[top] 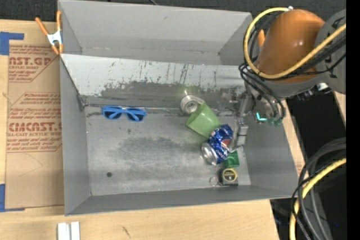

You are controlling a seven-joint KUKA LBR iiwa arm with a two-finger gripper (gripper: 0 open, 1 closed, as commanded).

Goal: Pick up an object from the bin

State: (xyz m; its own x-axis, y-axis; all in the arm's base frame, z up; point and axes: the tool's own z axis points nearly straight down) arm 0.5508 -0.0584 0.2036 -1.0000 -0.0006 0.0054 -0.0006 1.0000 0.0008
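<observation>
My gripper (242,131) hangs low at the right side of the bin, just right of a crushed blue soda can (218,144), close to it or touching it. A light green plastic cup (202,120) lies on its side up and left of that can. Behind the cup a silver can (192,104) shows its round end. Below the gripper, near the bin's front right corner, lies a small green thing with a yellow round face (229,172).
Blue sunglasses (124,114) lie at the left by the back slope. The bin's right wall stands close behind the gripper. The arm, with its orange dome and yellow cables, comes in over the right rim.
</observation>
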